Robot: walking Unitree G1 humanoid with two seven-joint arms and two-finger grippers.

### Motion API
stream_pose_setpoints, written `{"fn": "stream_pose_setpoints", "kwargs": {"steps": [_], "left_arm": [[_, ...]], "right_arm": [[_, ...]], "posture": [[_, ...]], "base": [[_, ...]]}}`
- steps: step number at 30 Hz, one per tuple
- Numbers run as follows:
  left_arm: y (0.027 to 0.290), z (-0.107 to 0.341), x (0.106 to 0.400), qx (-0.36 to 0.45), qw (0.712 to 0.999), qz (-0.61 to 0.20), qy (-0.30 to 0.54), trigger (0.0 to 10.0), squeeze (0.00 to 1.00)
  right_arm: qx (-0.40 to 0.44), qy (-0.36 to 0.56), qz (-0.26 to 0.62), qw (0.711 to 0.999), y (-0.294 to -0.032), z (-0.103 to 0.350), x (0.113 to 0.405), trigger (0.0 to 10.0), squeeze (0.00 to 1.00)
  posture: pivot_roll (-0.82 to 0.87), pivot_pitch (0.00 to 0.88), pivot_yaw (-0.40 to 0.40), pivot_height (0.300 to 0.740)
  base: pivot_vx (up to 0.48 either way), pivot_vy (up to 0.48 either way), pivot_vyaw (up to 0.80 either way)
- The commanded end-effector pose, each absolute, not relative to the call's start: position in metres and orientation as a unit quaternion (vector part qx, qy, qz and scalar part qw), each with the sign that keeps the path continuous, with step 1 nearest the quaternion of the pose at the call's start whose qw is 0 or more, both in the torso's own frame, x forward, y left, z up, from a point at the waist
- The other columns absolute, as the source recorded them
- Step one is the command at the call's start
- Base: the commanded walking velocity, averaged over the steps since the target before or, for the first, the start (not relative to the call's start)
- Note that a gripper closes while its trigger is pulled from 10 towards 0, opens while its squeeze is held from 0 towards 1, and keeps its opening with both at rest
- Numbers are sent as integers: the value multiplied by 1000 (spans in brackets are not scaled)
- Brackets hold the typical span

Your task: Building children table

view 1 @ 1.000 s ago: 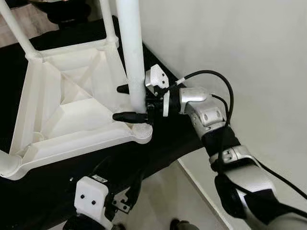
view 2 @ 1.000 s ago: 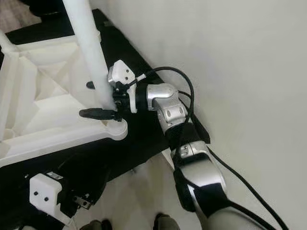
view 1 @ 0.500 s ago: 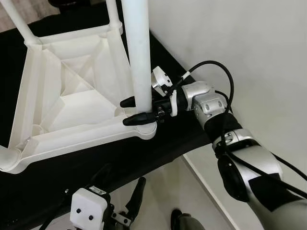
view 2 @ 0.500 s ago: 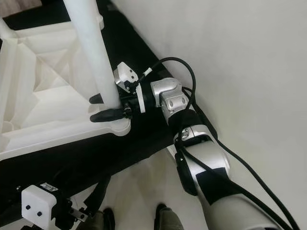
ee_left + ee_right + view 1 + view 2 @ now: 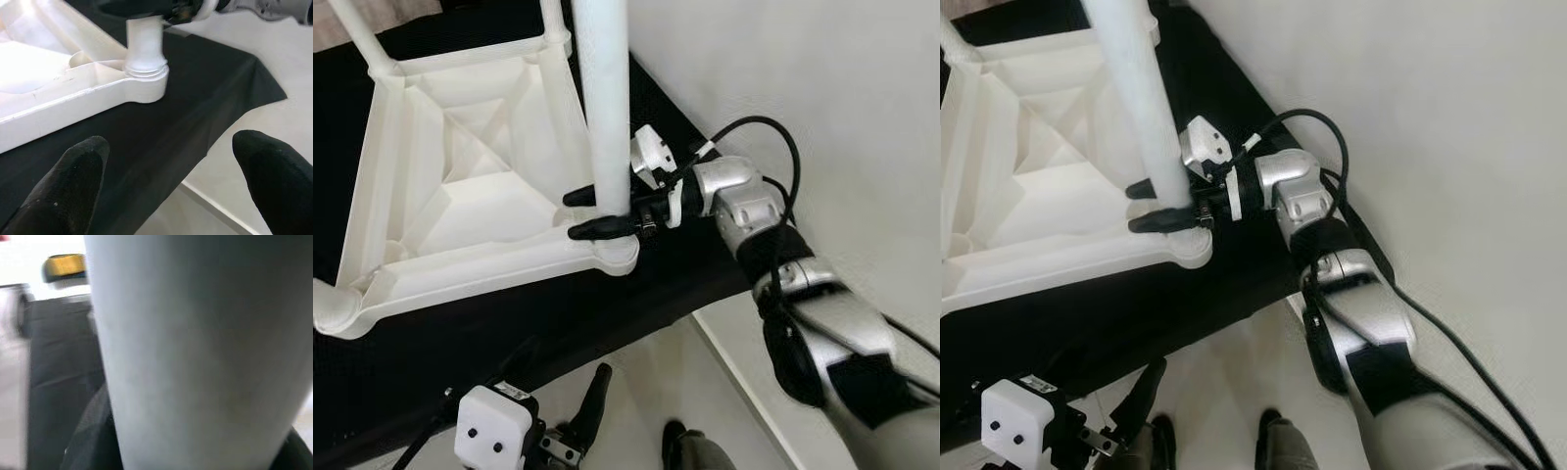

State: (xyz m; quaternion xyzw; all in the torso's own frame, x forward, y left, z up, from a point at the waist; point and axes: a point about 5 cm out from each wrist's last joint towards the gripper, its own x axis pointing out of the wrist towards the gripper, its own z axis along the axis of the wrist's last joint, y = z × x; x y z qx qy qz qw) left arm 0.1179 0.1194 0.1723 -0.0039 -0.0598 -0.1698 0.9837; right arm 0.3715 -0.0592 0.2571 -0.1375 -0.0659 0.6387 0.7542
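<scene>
Your right gripper (image 5: 594,213) is clenched around the white leg (image 5: 604,108), just above its corner socket on the upturned tabletop (image 5: 450,211) lying on black cloth (image 5: 558,323). Your left gripper (image 5: 553,406) hangs released below.

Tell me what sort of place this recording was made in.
Probably a room in a home, used as an assembly spot: a white plastic table lies upside down on a black cloth spread on a raised work table beside a plain white wall.
</scene>
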Motion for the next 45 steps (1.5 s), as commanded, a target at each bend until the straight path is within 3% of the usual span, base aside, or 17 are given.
{"fn": "stream_pose_setpoints", "kwargs": {"steps": [1, 3, 5, 14, 15, 19, 20, 27, 28, 29, 30, 40, 41, 42, 43, 44, 45], "left_arm": [[120, 168, 117, -4, 985, -168, -44, 10000, 0], [122, 168, 120, -2, 985, -168, -48, 10000, 0], [122, 168, 123, -2, 984, -173, -50, 10000, 0], [122, 162, 138, -2, 982, -180, -59, 10000, 0], [122, 163, 138, 0, 982, -176, -61, 10000, 0], [123, 164, 139, 3, 983, -171, -64, 10000, 0], [124, 164, 139, 3, 983, -170, -65, 10000, 0], [123, 164, 140, 0, 982, -176, -66, 10000, 0], [122, 164, 139, -1, 982, -176, -66, 10000, 0], [122, 164, 139, -1, 982, -176, -66, 10000, 0], [122, 164, 139, -1, 982, -176, -66, 10000, 0], [120, 166, 129, -4, 983, -175, -59, 10000, 0], [120, 167, 128, -5, 983, -176, -57, 10000, 0], [119, 167, 127, -6, 983, -177, -55, 10000, 0], [119, 167, 127, -6, 983, -177, -55, 10000, 0], [119, 167, 125, -7, 983, -177, -54, 10000, 0], [119, 167, 125, -7, 983, -177, -53, 10000, 0]], "right_arm": [[-130, 16, 481, 867, -70, 223, 384, 0, 0], [-93, 56, 334, 936, -57, 188, 345, 0, 0], [-69, 54, 298, 951, -48, 186, 328, 0, 0], [-37, -20, 342, 939, 8, 224, 334, 0, 0], [-39, -11, 354, 934, 11, 225, 332, 10000, 0], [-36, -3, 372, 928, 14, 229, 324, 10000, 0], [-25, -6, 406, 914, 15, 232, 321, 10000, 1000], [-51, -86, 600, 794, 7, 257, 326, 10000, 1000], [-75, -91, 637, 762, 1, 258, 328, 10000, 192], [-75, -91, 637, 762, 1, 258, 328, 10000, 192], [-91, -92, 657, 743, -3, 259, 329, 10000, 0], [-131, -80, 737, 659, -21, 279, 346, 10000, 0], [-132, -78, 759, 633, -22, 281, 344, 9412, 0], [-134, -73, 774, 615, -23, 281, 344, 4941, 0], [-134, -73, 774, 615, -23, 281, 344, 4941, 0], [-137, -68, 787, 597, -25, 281, 343, 0, 0], [-139, -64, 795, 587, -26, 280, 343, 0, 0]], "posture": [[154, 316, -26, 740], [146, 317, -9, 740], [125, 305, 7, 740], [121, 249, -4, 740], [121, 250, -7, 740], [123, 251, -6, 740], [125, 252, -7, 740], [135, 258, -11, 740], [144, 264, -13, 740], [144, 264, -13, 740], [144, 264, -13, 740], [173, 297, -5, 740], [173, 302, -3, 740], [173, 304, -3, 740], [173, 304, -3, 740], [168, 309, -3, 740], [166, 310, -3, 740]], "base": [[0, 0, 0], [0, 0, 0], [0, 0, 0], [0, 0, 0], [0, 0, 0], [0, 0, 0], [0, 0, 0], [0, 0, 0], [0, 0, 0], [0, 0, 0], [0, 0, 0], [0, 0, 0], [0, 0, 0], [0, 0, 0], [0, 0, 0], [0, 0, 0], [0, 0, 0]]}}
